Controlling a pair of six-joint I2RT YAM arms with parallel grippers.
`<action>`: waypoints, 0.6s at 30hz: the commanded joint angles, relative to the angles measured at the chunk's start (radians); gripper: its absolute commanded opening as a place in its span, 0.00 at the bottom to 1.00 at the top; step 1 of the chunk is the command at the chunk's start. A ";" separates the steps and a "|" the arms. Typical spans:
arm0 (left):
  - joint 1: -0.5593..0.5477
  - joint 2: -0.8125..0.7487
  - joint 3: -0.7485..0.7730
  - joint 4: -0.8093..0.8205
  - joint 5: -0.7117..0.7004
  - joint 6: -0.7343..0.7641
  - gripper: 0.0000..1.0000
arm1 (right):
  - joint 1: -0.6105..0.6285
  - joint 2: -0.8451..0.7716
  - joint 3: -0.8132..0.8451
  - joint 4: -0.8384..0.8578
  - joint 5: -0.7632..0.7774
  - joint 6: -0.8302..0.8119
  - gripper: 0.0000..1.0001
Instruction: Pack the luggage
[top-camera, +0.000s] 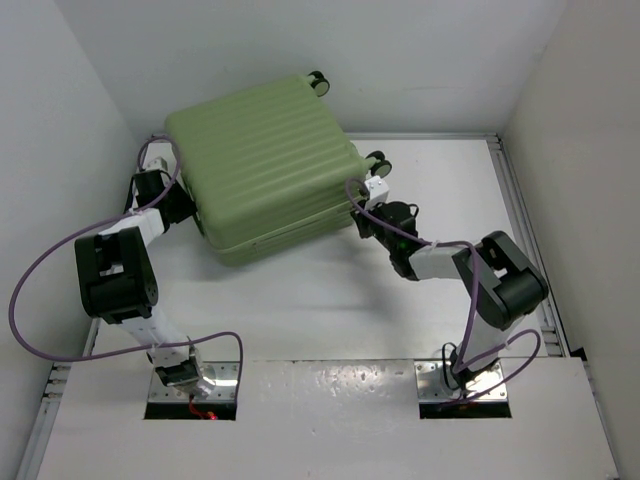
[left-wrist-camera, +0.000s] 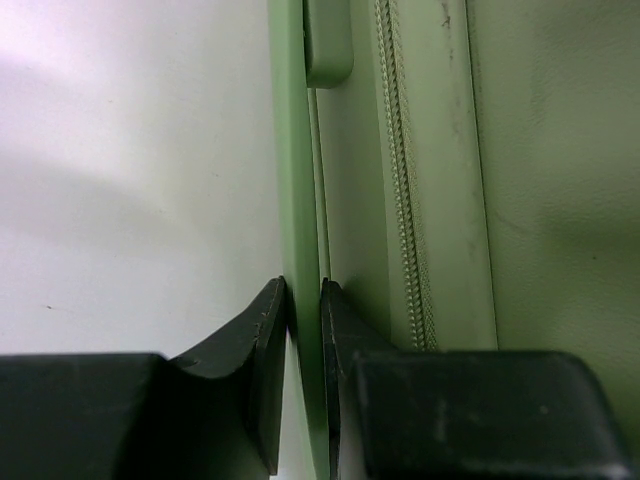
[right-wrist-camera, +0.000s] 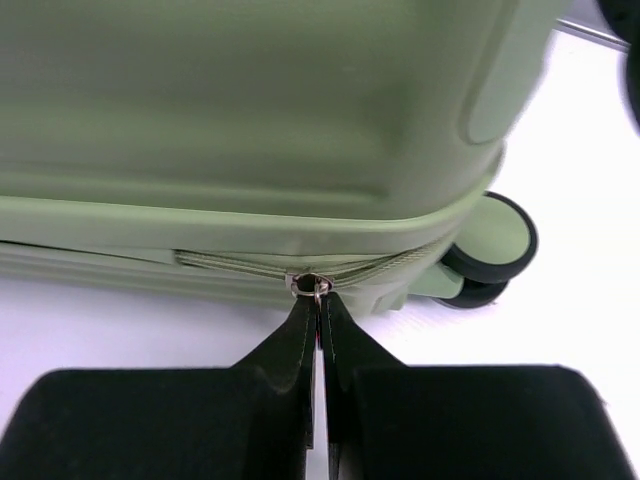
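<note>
The closed suitcase (top-camera: 265, 165) lies slightly left of centre on the table (top-camera: 300, 310). The left wrist view alone shows the left gripper (left-wrist-camera: 303, 290) clamping its carry handle. The right wrist view shows the right gripper (right-wrist-camera: 318, 300) pinched, seemingly on the zip pull (right-wrist-camera: 312, 285).

The luggage (top-camera: 265, 165) is shown with a hard, light green shell of plastic look, moulded in ribs and finished in a soft satin sheen. Its zip (left-wrist-camera: 400, 150) is made of woven tape with fine teeth, and the zip pull (right-wrist-camera: 311, 285) is of bright metal. A wheel (right-wrist-camera: 495, 238) is given a smooth green hub and a black, rubbery rim. The fingers of the left gripper (left-wrist-camera: 303, 300) and right gripper (right-wrist-camera: 318, 305) are formed in black matt plastic, faintly grainy. The surface (top-camera: 300, 310) is seen white, smooth and matt.
</note>
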 joint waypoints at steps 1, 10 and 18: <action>-0.012 0.011 -0.036 -0.136 0.012 0.055 0.05 | -0.065 -0.048 0.012 0.100 0.023 -0.016 0.00; -0.003 0.031 -0.016 -0.180 -0.037 0.089 0.00 | -0.122 -0.028 0.027 0.092 -0.003 -0.018 0.00; 0.047 0.069 0.043 -0.229 -0.077 0.121 0.00 | -0.197 -0.011 0.060 0.083 -0.015 -0.021 0.00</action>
